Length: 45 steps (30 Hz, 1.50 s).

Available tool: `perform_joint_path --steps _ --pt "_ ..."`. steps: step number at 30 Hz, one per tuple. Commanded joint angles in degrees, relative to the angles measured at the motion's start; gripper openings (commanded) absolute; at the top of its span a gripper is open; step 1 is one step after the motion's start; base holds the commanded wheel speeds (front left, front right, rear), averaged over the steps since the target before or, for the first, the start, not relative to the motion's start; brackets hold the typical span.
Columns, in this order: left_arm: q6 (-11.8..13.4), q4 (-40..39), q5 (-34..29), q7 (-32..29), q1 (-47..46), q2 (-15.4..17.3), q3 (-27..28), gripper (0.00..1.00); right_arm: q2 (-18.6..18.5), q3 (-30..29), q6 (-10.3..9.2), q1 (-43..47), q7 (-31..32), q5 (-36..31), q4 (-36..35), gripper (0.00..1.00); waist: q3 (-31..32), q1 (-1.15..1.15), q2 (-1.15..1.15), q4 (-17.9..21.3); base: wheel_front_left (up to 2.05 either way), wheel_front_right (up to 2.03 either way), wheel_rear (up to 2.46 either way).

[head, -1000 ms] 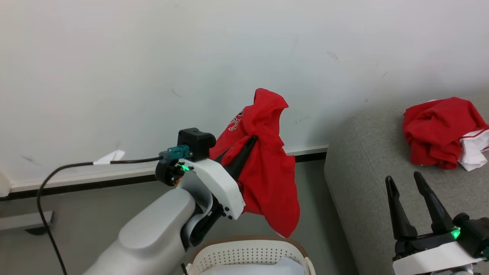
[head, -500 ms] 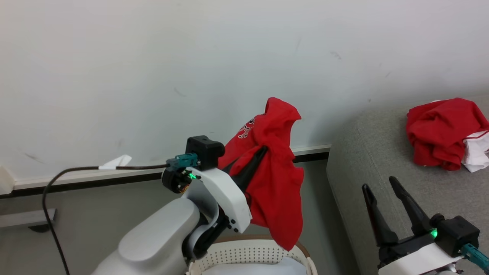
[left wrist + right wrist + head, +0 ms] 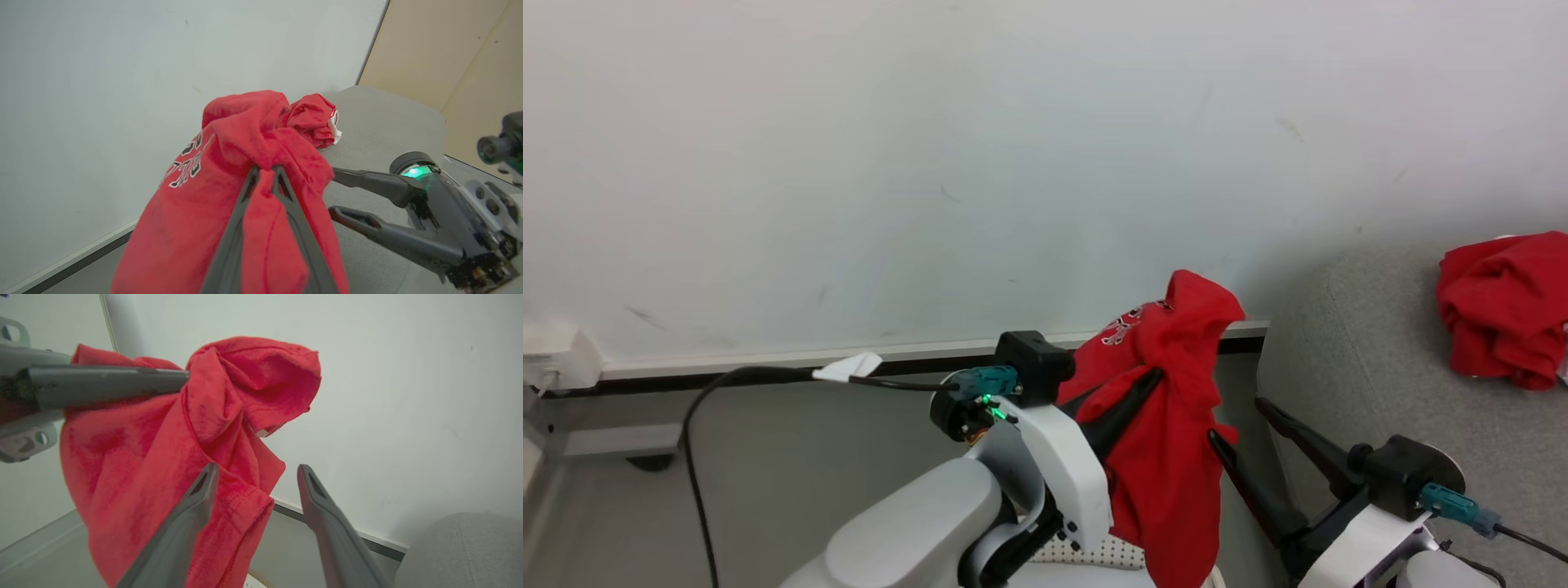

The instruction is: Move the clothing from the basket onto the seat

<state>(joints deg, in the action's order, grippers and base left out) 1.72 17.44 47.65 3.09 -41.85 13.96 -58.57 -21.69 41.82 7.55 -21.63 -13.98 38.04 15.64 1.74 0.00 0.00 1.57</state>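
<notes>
Hanging garment (image 3: 1176, 441) red with white, black-edged lettering; second garment (image 3: 310, 118) red with white trim; sofa (image 3: 1339, 351) light grey, woven; basket (image 3: 1094, 554) white, round-perforated; wall (image 3: 931, 163) off-white.

a garment (image 3: 1168, 457) hangs above the basket (image 3: 1094, 555), left of the seat (image 3: 1372, 359), where another garment (image 3: 1499, 306) lies.

The pale grey left forearm (image 3: 907, 535) rises from the bottom centre of the head view. Its white wrist housing (image 3: 1066, 465) angles toward the upper right. The left gripper (image 3: 1150, 382) has its two long dark fingers (image 3: 233, 228) closed on a fold of soft red garment (image 3: 1176, 457). The right gripper (image 3: 1235, 418), at lower right, points toward the upper left with its fingers (image 3: 327, 522) spread wide.
</notes>
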Motion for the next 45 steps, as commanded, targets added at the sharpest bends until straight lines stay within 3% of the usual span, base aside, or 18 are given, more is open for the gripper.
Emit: perform_joint_path --steps 1,9,17,30,43,44,45 --pt "-0.3 -0.6 -0.5 -0.3 -0.1 -0.2 -0.5 0.00 -1.6 2.9 -0.13 -2.4 0.5 2.1 0.6 1.00 0.1 0.00 0.00 -1.0 0.00 0.00 0.00" --pt "-1.1 -2.0 -1.1 -1.5 -0.5 -1.3 -2.4 0.00 -7.2 18.4 -0.13 -11.2 3.0 10.0 2.2 1.00 0.1 0.00 0.00 -3.6 0.00 0.00 0.00" --pt "-2.0 -3.3 -0.8 -3.0 -0.2 -2.4 -4.5 0.00 -8.6 30.0 -0.13 -18.4 3.0 16.8 4.0 1.00 0.2 0.00 0.00 -6.2 0.00 0.00 0.00" --pt "-4.1 -4.5 2.3 -5.4 0.9 -3.2 -5.7 0.00 -9.1 31.6 -0.13 -17.3 5.6 10.9 0.5 1.00 0.2 0.00 0.00 -8.6 0.00 0.00 0.00" --pt "-4.5 -4.7 3.6 -6.1 1.1 -3.0 -6.0 0.00 -6.6 31.6 -0.13 -18.1 -0.8 5.3 1.6 1.00 -0.2 0.00 0.00 -9.1 0.00 0.00 0.00" --pt "-4.5 -4.6 3.6 -6.1 1.0 -2.9 -6.0 0.00 -6.4 31.6 -0.13 -18.1 -0.9 5.1 1.8 0.61 -0.3 0.00 0.00 -9.1 0.00 0.00 0.00" --pt "-4.5 -4.6 3.7 -6.1 1.0 -2.9 -5.9 0.00 -6.3 31.6 -0.13 -18.1 -1.1 5.1 2.0 0.34 -0.3 0.00 0.00 -9.1 0.00 0.00 0.00"
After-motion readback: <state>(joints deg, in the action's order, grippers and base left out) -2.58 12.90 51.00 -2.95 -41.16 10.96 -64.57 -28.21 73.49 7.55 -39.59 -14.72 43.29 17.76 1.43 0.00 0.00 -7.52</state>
